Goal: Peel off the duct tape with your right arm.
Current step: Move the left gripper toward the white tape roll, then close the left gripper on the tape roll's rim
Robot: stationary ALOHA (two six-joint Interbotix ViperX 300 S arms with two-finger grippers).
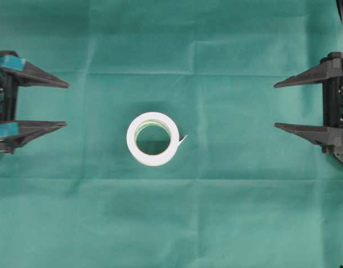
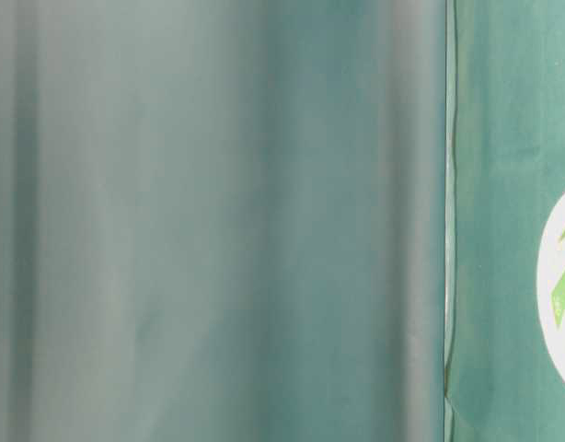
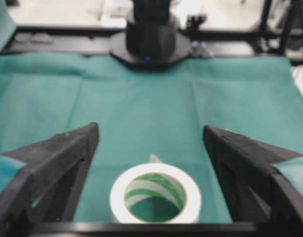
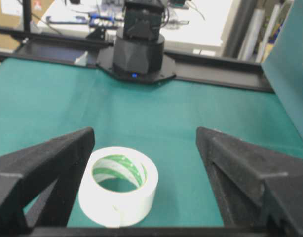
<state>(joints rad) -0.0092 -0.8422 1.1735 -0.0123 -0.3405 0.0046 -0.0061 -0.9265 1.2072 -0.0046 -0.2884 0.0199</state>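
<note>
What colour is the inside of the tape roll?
The tape roll has green and white stripes inside, clearest in the right wrist view.

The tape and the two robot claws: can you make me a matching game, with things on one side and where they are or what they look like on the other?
Things:
1. duct tape
2. left gripper
3. right gripper
4. green cloth

Descriptions:
A. open, at the right edge of the overhead view
B. spread flat under everything
C. white ring lying flat in the middle
D. open, with teal patches on its fingers

Pairs: 1-C, 2-D, 3-A, 4-B
</note>
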